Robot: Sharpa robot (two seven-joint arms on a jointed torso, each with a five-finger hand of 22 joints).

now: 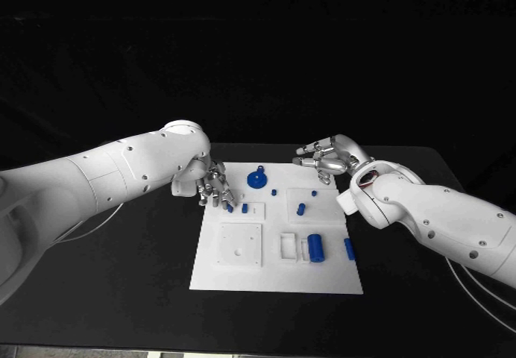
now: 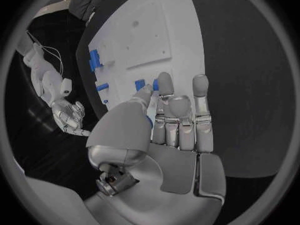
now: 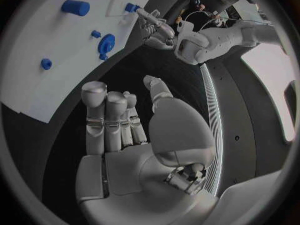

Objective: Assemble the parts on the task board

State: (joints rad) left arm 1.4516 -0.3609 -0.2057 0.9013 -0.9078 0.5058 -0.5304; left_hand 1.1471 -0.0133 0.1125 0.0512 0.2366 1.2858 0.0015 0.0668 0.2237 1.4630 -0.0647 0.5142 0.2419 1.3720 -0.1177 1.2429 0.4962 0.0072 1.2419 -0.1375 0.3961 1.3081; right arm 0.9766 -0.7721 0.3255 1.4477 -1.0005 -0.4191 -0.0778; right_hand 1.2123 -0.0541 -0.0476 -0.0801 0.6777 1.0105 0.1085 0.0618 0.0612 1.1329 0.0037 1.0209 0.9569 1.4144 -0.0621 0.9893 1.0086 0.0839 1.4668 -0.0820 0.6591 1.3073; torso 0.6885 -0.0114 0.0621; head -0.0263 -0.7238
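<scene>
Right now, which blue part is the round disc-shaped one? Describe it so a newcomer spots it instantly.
Start at the white board in the middle of the black table. Go to its far edge, between the two hands. The blue disc lies there, wider and flatter than the small pegs nearby.

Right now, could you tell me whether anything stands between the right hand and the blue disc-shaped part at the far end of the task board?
Nothing visible does. The right hand is open, off the far right corner of the task board, and only bare white plate lies between it and the disc-shaped part.
</scene>
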